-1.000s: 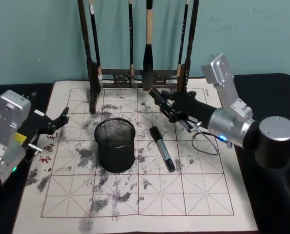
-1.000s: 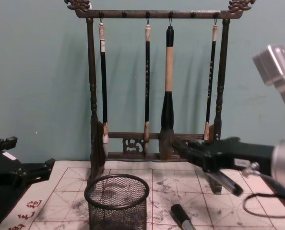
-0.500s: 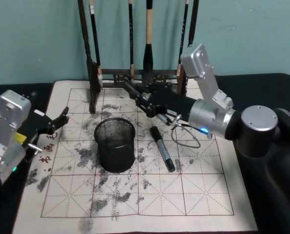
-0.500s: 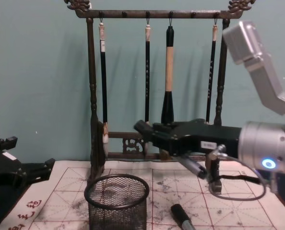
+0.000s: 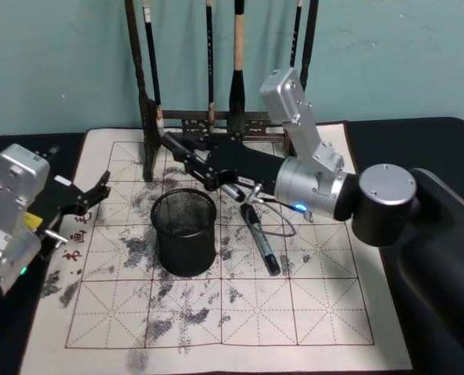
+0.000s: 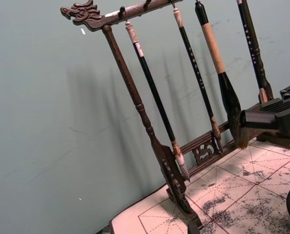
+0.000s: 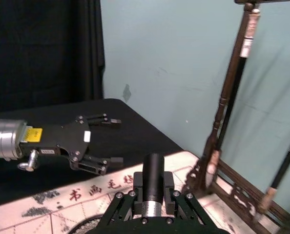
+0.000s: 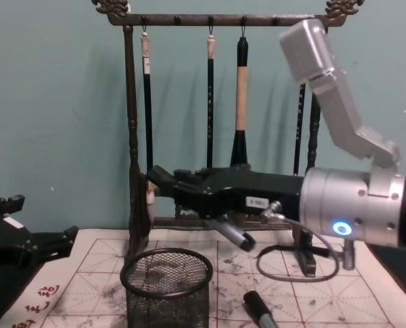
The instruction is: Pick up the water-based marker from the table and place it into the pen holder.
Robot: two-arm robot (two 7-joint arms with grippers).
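Chest view's lower edge cuts lying marker (image 8: 258,316) and pen holder (image 8: 166,301); head view crops brush rack (image 5: 148,133).

Your right gripper (image 8: 163,181) reaches in from the right, in front of the brush rack (image 8: 130,123) and above the mesh pen holder (image 8: 165,301). It grips a black marker (image 8: 232,234), tilted, with its grey end low and just right of the holder's rim, not touching. A second marker (image 8: 256,309) lies on the calligraphy mat (image 8: 326,301) beside the holder. Your left gripper (image 8: 65,239) sits at the lower left edge.
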